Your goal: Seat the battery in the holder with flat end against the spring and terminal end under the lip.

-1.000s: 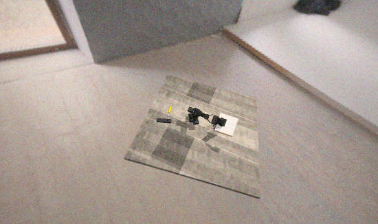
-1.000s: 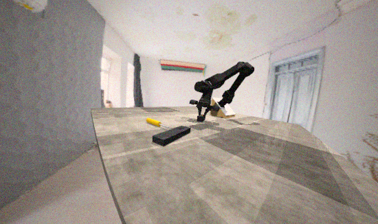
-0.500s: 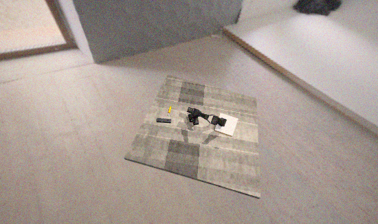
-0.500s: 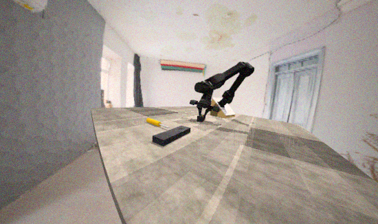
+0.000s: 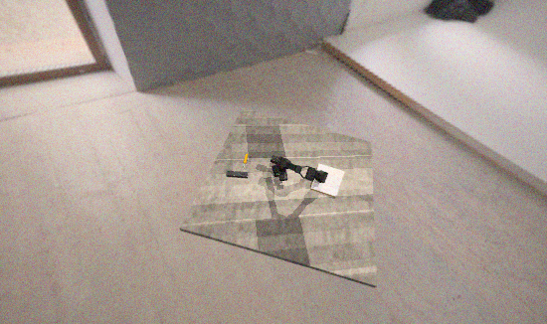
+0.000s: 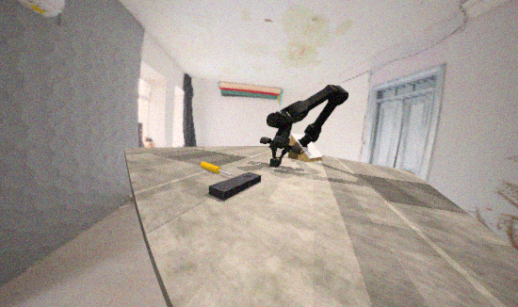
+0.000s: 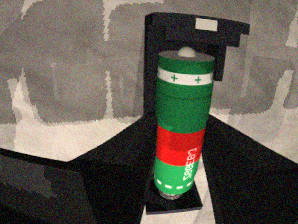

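Wrist view: the battery [image 7: 182, 110] is gripped between the fingers of the tool [image 5: 279, 171] [image 6: 275, 162] [image 7: 178, 121]. Terminal end is pointed away from the tool's body, toward the lip [image 7: 200, 34] of the holder [image 7: 151, 65] [image 6: 273, 163]; flat end is at the spring [image 7: 170, 195]. Presumably held this way round so the spring can be compressed first and the terminal end slid under the lip. The battery looks slightly skewed to the holder; whether the terminal end has cleared the lip cannot be told.

Exterior view: tool is pointed down, low over the table [image 5: 334, 229] [image 6: 279, 245], holder below it. Black block [image 5: 237, 174] [image 6: 234, 185] and yellow-handled screwdriver [image 5: 246, 158] [image 6: 210, 168] are left well apart from the tool, likely not needed.

Top view: battery cannot be made out under the tool. Light lowering and straightening seem due before release; forcing could jam it at the lip.
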Robot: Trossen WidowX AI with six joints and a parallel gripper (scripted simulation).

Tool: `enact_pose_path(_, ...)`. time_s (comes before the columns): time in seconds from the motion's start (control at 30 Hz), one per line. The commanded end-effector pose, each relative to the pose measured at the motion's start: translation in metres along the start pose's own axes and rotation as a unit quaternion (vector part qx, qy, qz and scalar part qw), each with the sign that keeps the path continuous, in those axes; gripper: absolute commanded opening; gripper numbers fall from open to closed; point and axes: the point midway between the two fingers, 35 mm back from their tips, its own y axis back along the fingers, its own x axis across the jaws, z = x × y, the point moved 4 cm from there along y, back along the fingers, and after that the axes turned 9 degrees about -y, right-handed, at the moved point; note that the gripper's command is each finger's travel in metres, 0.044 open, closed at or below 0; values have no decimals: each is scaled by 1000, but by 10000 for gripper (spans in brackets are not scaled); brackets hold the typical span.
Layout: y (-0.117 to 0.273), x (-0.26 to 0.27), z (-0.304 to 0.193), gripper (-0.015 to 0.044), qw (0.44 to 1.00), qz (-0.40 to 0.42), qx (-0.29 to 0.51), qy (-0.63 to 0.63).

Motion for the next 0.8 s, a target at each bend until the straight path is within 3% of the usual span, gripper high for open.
enact_pose_path(0.0,-2,0,3,76,1000,-1,5,-5)
enact_pose_path(0.77,-1,1,10,76,1000,-1,2,-4)
